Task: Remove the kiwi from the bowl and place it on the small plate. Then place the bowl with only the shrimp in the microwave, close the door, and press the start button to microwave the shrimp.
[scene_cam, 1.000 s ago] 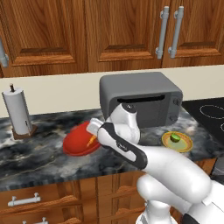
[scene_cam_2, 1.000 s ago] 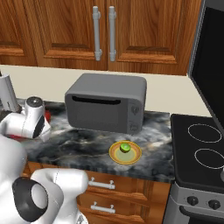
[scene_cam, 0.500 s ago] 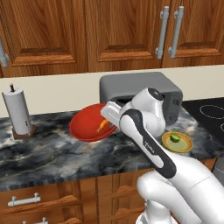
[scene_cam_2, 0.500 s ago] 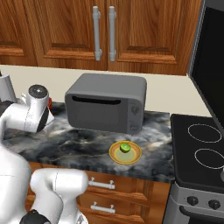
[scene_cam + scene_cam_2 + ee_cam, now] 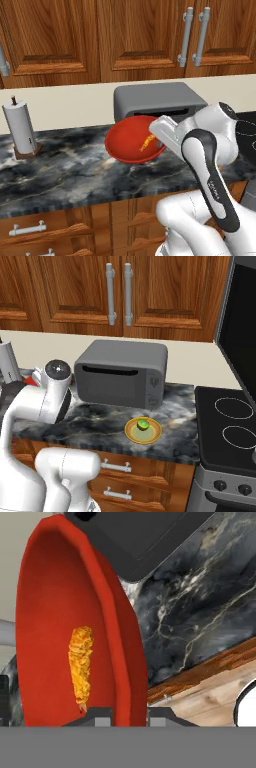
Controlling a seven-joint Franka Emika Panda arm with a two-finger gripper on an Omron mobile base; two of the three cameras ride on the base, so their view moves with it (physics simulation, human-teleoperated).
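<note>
Red bowl up off the dark marble worktop (image 5: pixel 65 175), in the arm's grip!

The grey oven (image 5: pixel 121 373) sits at the back, door closed. In front of it the bowl (image 5: pixel 132 141) hangs tilted, its rim pinched between the jaws of the gripper (image 5: pixel 129 713). The small plate (image 5: pixel 143 430) lies on the worktop before the oven. The shrimp (image 5: pixel 81 662) lies inside the bowl; the kiwi (image 5: pixel 142 424) sits on the plate.
</note>
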